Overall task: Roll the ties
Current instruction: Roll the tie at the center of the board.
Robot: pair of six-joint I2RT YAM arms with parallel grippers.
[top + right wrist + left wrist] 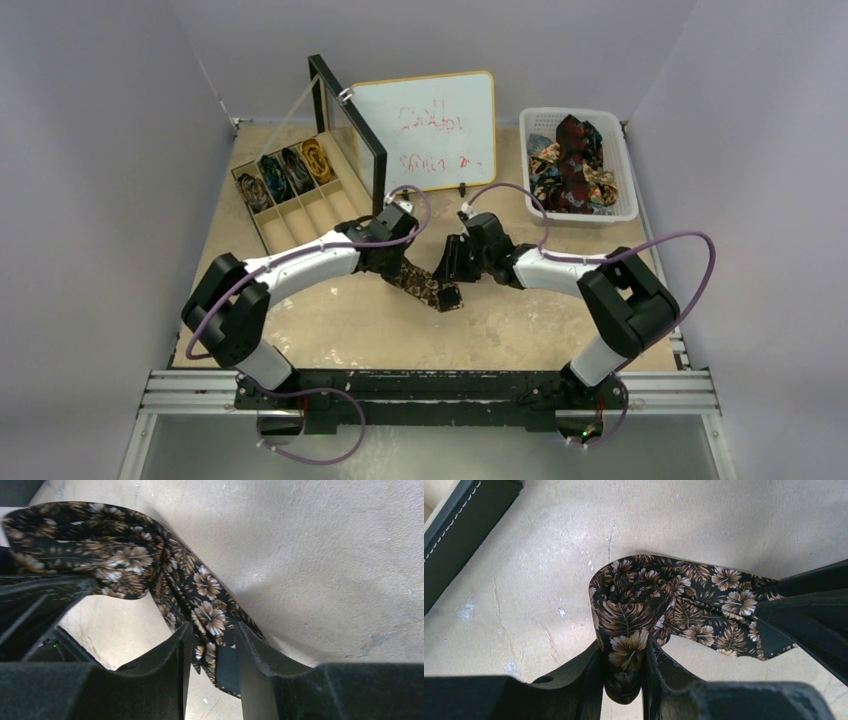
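Near the middle of the table, just toward six o'clock, lay the brown tie, black cloth printed with tan leaves and flowers. Both arms had reached in over it from either side. The left claw was closed on one end, where the cloth was wound into a loose coil; the coil bulged above the two fingers and a fold of it hung down between them. From that coil the strip ran off toward three o'clock, flat against the tabletop, to the right claw, which was pinched on the other end, the cloth squeezed upright between its fingers with a bit of dark lining showing below.

At ten o'clock sat a tan box split into long slots, its black lid propped open. Four rolled ties filled the far ends of the slots. At twelve o'clock a whiteboard with red scribbles leaned upright. At two o'clock a white basket held a heap of loose ties, dark red on top of blue and gold ones.
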